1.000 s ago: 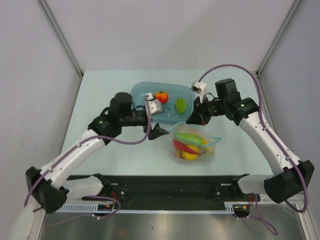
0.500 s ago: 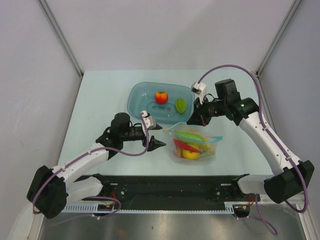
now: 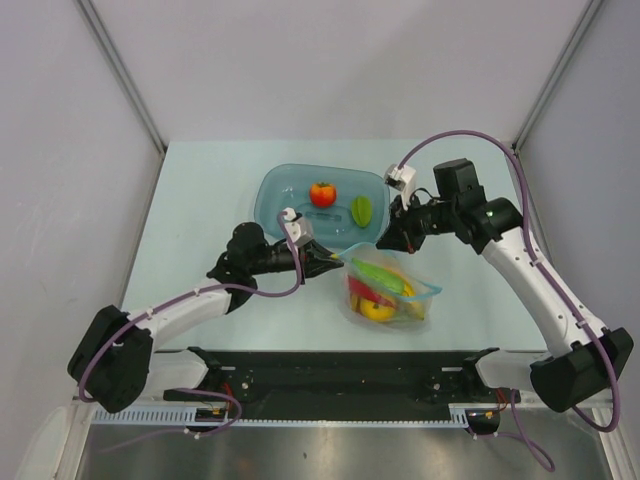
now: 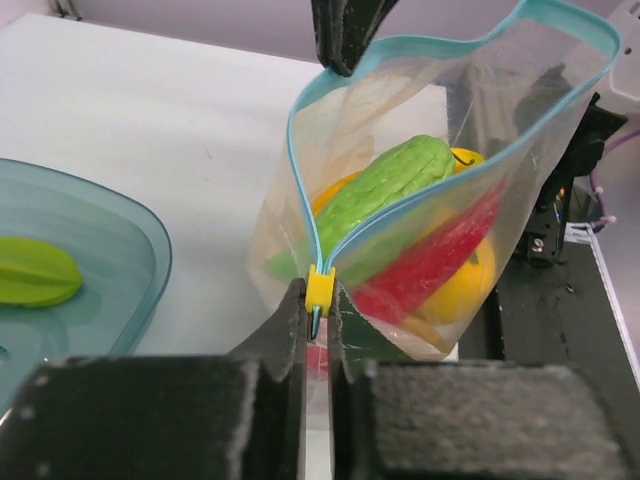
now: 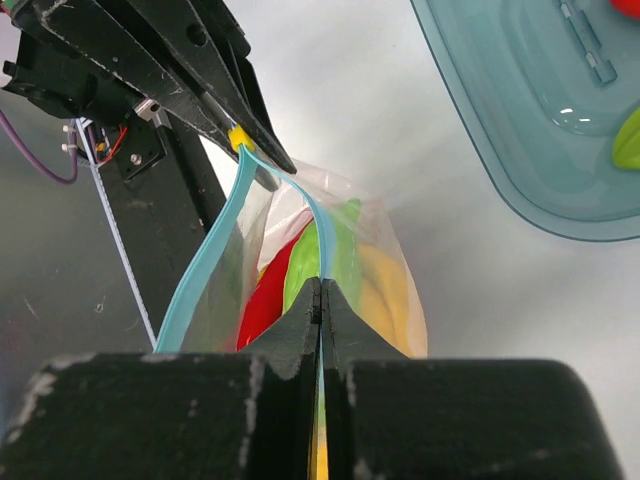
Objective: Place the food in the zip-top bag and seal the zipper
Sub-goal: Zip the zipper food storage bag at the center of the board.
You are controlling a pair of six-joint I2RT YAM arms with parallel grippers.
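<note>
On the left a pale grey wall [image 3: 60,150] is closing off the cell, with a metal post [image 3: 120,75] slanting up along its edge. The mint-white table [image 3: 200,220] is lying bare on this side. Along its near edge a black rail [image 3: 340,375] is running, with a steel strip below it.

The left arm [image 3: 180,305] is reaching low across the table from the near left corner. The left gripper [image 4: 318,305] is pinching the left end of the zipper [image 4: 300,170], jaws together on the strip, just under its yellow slider [image 4: 320,288].

Behind it the tray [image 3: 280,190] is sitting at mid-table, holding the tomato [image 3: 322,194] and, to its right, the starfruit [image 3: 361,211] – the two apart.

The bag [image 4: 278,240] is resting right of centre, just in front of the tray. Its mouth is gaping open between the two blue strips. Inside, a green vegetable [image 4: 400,180] is lying on top, with a red chili [image 4: 440,255] and a yellow piece [image 4: 465,285] under it.

The right gripper [image 5: 321,292] is clamping the far edge of the mouth, its jaws closed on the zipper and holding that side up. The right arm [image 3: 530,270] is bending back to the near right corner, a purple cable [image 3: 470,135] looping over it. Beyond it – the right wall, grey too, behind another slanting post.
</note>
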